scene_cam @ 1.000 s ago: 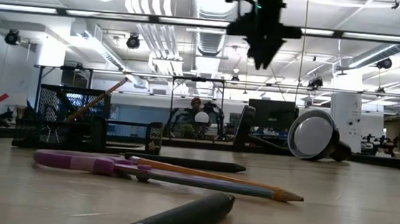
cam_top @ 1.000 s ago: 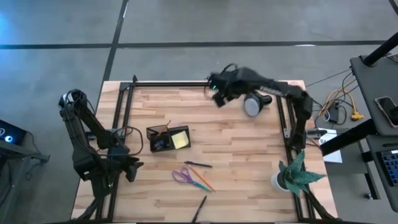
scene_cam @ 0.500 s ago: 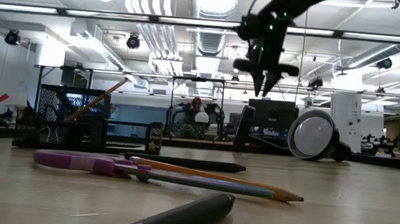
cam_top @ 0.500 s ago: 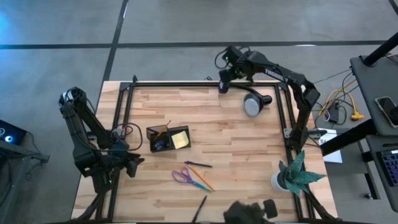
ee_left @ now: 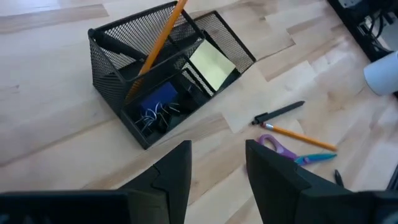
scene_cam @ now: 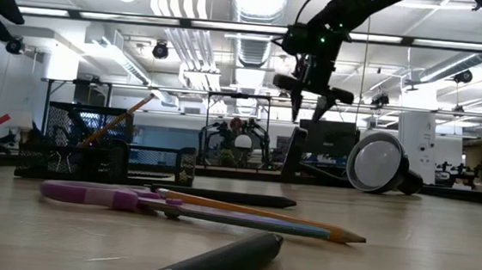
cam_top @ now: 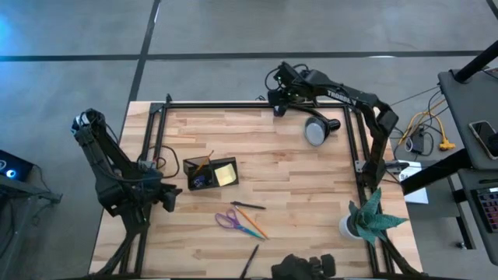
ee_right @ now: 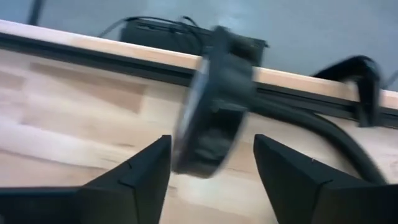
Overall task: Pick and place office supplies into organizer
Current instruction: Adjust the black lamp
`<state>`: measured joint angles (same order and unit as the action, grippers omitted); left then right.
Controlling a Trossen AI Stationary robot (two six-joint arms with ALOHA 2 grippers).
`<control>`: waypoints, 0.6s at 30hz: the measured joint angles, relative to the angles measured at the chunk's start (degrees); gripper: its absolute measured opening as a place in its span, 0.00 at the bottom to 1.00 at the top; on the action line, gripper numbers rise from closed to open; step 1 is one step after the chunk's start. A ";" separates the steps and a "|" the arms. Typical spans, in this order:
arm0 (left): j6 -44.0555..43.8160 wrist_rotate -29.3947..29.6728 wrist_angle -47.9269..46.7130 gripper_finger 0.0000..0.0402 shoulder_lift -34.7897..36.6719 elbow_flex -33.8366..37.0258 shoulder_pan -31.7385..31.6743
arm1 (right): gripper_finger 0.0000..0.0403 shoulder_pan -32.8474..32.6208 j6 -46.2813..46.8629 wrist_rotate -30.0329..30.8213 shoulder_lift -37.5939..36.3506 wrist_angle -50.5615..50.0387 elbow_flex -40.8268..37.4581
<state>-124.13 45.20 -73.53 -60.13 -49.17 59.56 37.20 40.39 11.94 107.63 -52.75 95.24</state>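
Observation:
The organizer (cam_top: 212,173) is a black mesh box left of the table's middle; in the left wrist view the organizer (ee_left: 163,74) holds an orange pencil (ee_left: 160,38), a yellow sticky-note pad (ee_left: 211,65) and blue bits. The purple-handled scissors (cam_top: 228,219), a second pencil (cam_top: 253,225) and a black pen (cam_top: 247,205) lie flat nearer the near edge. Another pen (cam_top: 249,260) lies at the near edge. My left gripper (ee_left: 217,180) hovers open near the organizer's left side, touching nothing. My right gripper (cam_top: 278,105) hangs open at the far edge, beside the lamp (ee_right: 214,102).
A black and white dome-shaped lamp (cam_top: 315,131) lies on the far right of the table. A green plant in a white pot (cam_top: 364,219) stands at the near right corner. A black frame rail (cam_top: 218,105) runs along the far edge. A dark shape (cam_top: 303,266) shows at the near edge.
My right gripper has moved toward the far edge, away from the low camera, and has turned there. My left gripper has shifted a little toward the organizer. A dark shape has come into the high view at the near edge.

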 joint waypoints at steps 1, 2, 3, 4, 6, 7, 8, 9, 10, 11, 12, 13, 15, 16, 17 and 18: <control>-0.01 0.03 -0.04 0.33 0.23 0.00 0.00 | 0.57 -0.33 0.21 0.12 0.00 1.10 -0.05; 0.01 0.03 -0.12 0.33 0.39 0.00 0.01 | 0.59 -0.71 0.66 0.43 0.02 2.84 -0.39; 0.00 0.03 -0.28 0.33 0.49 0.00 0.01 | 0.60 -1.00 1.58 1.08 0.09 4.73 -0.97; 0.00 0.01 -0.45 0.33 0.59 0.00 0.01 | 0.62 -1.04 2.72 1.42 0.11 6.32 -1.76; -0.01 -0.15 -0.42 0.33 0.63 0.00 0.01 | 0.64 -0.98 5.23 1.88 0.13 8.95 -3.82; -0.01 -0.51 -0.38 0.33 0.63 0.00 0.01 | 0.65 -1.00 6.38 2.68 0.04 9.59 -4.61; -0.01 -1.15 -0.21 0.33 0.63 0.00 0.01 | 0.66 -1.03 7.24 3.31 -0.07 9.65 -5.15; 0.01 -1.71 0.13 0.33 0.61 0.00 0.01 | 0.67 -1.35 7.47 4.82 -0.15 9.21 -5.54; 0.01 -2.41 0.41 0.33 0.52 0.00 0.01 | 0.68 -1.69 7.43 5.81 -0.17 8.56 -5.76; 0.01 -3.05 0.61 0.33 0.39 0.00 0.01 | 0.68 -2.08 7.42 6.47 -0.19 7.85 -5.85; 0.01 -3.25 0.77 0.33 0.27 0.01 0.01 | 0.69 -2.43 7.47 6.81 -0.22 7.08 -5.98; 0.01 -3.52 0.92 0.33 0.18 0.02 0.01 | 0.70 -2.86 7.53 7.18 -0.16 6.54 -6.02; 0.01 -3.60 0.94 0.33 0.07 0.02 0.01 | 0.71 -3.72 7.69 8.04 -0.21 6.69 -5.21; 0.01 -3.59 0.93 0.33 0.08 0.02 0.01 | 0.71 -4.12 7.69 9.07 -0.51 6.67 -4.77; 0.01 -3.55 0.91 0.33 0.08 0.02 0.01 | 0.72 -4.44 7.80 10.23 -0.81 6.45 -4.57; 0.01 -3.58 0.86 0.33 0.08 0.02 0.01 | 0.72 -4.71 8.12 10.97 -0.92 6.05 -4.53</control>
<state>-124.11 41.63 -72.67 -60.05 -49.15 59.57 32.49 48.51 22.91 106.72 -46.70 90.71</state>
